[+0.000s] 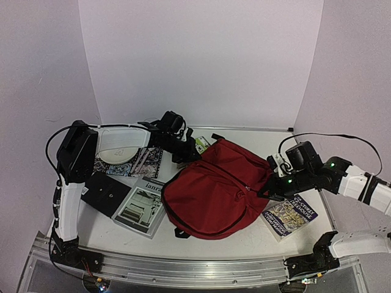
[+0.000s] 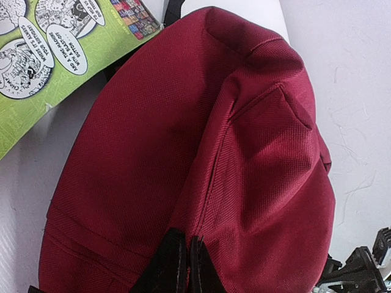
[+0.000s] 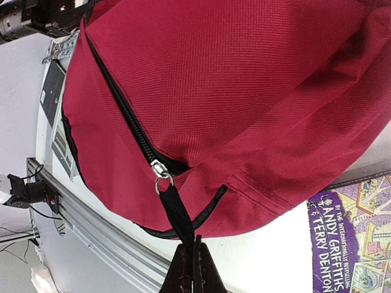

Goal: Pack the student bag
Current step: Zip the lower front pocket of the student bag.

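Observation:
The student bag (image 1: 211,189), dark red with black zips, lies slumped in the middle of the table. My left gripper (image 1: 185,154) is at its far left corner. In the left wrist view this gripper (image 2: 188,259) is shut on a raised seam fold of the bag's fabric (image 2: 232,152). My right gripper (image 1: 269,186) is at the bag's right side. In the right wrist view it (image 3: 194,262) is shut on the black zip pull strap (image 3: 176,210), which hangs from the metal slider (image 3: 159,169) of a closed black zip (image 3: 119,104).
A green comic book (image 2: 55,55) lies beside the bag's far edge. A purple book (image 1: 288,217) sits to the bag's right. Left of the bag lie a magazine (image 1: 142,206), a black box (image 1: 105,192), a patterned book (image 1: 146,162) and a white plate (image 1: 119,146). A metal rail (image 1: 183,265) runs along the near edge.

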`<state>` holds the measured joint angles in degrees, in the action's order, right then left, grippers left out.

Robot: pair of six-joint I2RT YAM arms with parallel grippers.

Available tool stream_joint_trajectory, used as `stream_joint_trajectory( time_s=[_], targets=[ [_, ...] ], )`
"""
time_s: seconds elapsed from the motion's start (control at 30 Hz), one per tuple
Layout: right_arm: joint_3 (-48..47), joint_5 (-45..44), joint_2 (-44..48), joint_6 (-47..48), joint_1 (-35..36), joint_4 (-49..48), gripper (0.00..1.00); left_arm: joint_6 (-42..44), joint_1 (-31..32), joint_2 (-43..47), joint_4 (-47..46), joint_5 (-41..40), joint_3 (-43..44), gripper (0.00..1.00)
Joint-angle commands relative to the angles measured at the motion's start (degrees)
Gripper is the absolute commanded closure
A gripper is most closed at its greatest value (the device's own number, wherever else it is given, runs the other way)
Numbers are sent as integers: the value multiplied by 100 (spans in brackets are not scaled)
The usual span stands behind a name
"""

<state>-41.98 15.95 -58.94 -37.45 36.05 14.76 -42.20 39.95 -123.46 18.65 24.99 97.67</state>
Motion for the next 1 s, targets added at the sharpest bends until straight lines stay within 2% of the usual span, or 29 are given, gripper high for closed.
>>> stream_joint_trajectory(
  time_s=[0.0, 0.07, 0.23, 0.33, 0.4, 0.43, 0.53, 0.7, 0.87, 0.97],
  targets=[
    [91, -289, 143, 36, 7, 1006, 100, 28, -321, -5, 14, -630, 218, 100],
    [-32, -385, 77, 171, 7, 928, 100, 31, -211, -73, 15, -607, 315, 100],
    [-628, -506, -329, 539, 7, 879, 92, -73, 14, -267, 15, -567, 585, 100],
    [-934, -482, -641, 677, 7, 825, 73, -127, 92, -277, 14, -588, 732, 99],
    [-1071, -456, -740, 706, 9, 763, 59, -148, 92, -174, 11, -678, 719, 95],
    [-1099, -474, -770, 708, 7, 738, 55, -128, 88, -126, 12, -744, 702, 91],
    [-1105, -554, -832, 650, 7, 704, 42, -41, 62, 151, 15, -869, 554, 71],
    [-904, -505, -971, 565, 10, 508, 30, 271, 30, 718, 91, -1237, 165, 46],
    [-804, -434, -1148, 418, 12, 119, 14, 910, 30, 1229, 523, -1719, -292, 34],
    [-746, -254, -1320, 301, 7, -222, 11, 1232, 32, 1496, 691, -1839, -692, 31]
  ],
)
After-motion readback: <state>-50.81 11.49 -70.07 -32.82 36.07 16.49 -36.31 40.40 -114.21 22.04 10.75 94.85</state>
